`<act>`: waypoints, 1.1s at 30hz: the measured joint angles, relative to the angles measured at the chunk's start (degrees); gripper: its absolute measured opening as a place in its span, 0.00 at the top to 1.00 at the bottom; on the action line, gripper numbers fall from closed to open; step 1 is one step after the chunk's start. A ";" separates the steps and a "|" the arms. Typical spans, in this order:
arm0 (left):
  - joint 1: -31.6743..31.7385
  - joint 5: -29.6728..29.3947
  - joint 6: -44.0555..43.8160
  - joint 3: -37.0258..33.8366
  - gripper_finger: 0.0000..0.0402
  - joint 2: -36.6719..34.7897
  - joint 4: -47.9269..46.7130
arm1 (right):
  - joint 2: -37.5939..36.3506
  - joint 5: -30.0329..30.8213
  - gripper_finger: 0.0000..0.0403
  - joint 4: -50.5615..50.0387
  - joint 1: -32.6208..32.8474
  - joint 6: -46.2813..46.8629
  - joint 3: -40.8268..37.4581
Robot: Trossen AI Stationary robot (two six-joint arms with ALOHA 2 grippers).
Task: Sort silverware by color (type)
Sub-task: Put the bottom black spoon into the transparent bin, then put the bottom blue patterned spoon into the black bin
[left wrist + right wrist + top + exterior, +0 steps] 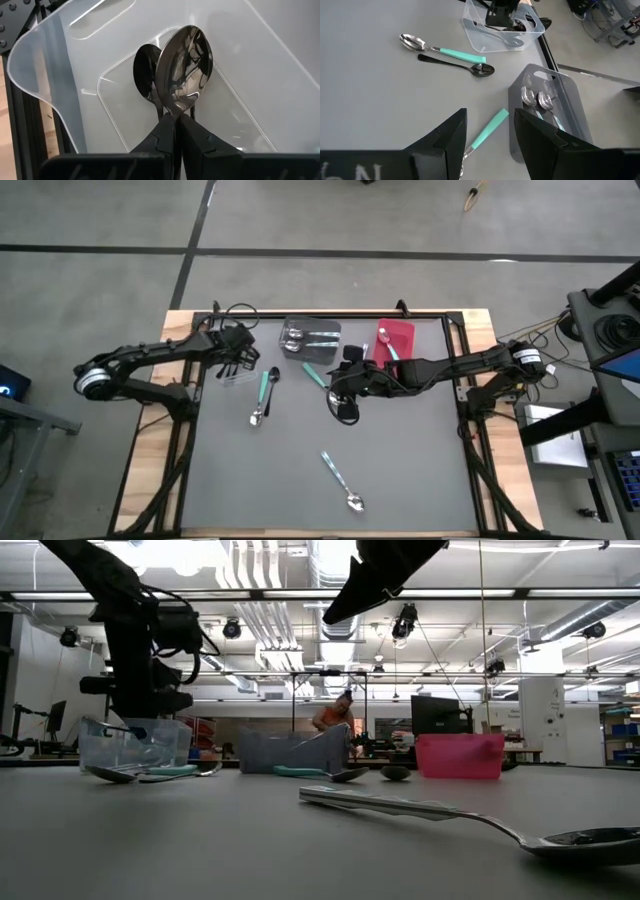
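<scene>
My left gripper (176,117) (238,358) is shut on a dark glossy spoon (185,65), pointing down into the clear bin (45,75) (135,745), where another black spoon (146,75) lies on the floor. My right gripper (490,114) (345,402) is open and raised over mid-table, its fingers to either side of a teal-handled spoon (489,127) (315,375) that lies flat below. A teal-handled spoon (262,395) and a black spoon (272,383) lie side by side on the mat. One more spoon (340,480) lies near the table's near edge. My left gripper pinches the dark spoon between its two fingers at the neck (176,111), just behind the bowl. The fingers come from above, pointing down, along the handle. The bowl juts past the fingertips over the bin's floor; whether it touches the floor I cannot tell.
The dark grey bin (325,328) (570,100) holds silver-bowled spoons; the red bin (400,332) (460,755) holds a teal-handled one. Both stand along the far edge beside the clear bin. Open mat lies toward the near edge. A person shows far behind the table.
</scene>
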 joint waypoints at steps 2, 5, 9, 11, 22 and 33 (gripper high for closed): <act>0.00 0.00 0.00 0.00 1.00 0.72 0.19 | 0.02 0.00 0.61 -0.02 0.00 -0.02 0.00; 0.00 -0.16 -0.23 0.00 1.00 1.91 0.62 | 0.02 0.00 0.61 0.00 -0.01 0.03 -0.06; -0.02 -0.58 -1.47 0.05 1.00 3.08 1.68 | 0.02 0.00 0.61 -0.02 0.00 0.06 -0.22; -0.02 -0.57 -1.61 0.11 1.00 3.41 2.23 | 0.02 0.00 0.61 -0.02 0.00 0.06 -0.22; -0.02 -0.77 -1.66 0.11 0.95 3.40 2.44 | 0.04 0.00 0.61 -0.02 0.00 0.09 -0.22; -2.85 -1.92 -2.03 -0.13 0.95 -0.04 0.79 | 0.04 0.00 0.61 0.40 0.00 0.54 -0.22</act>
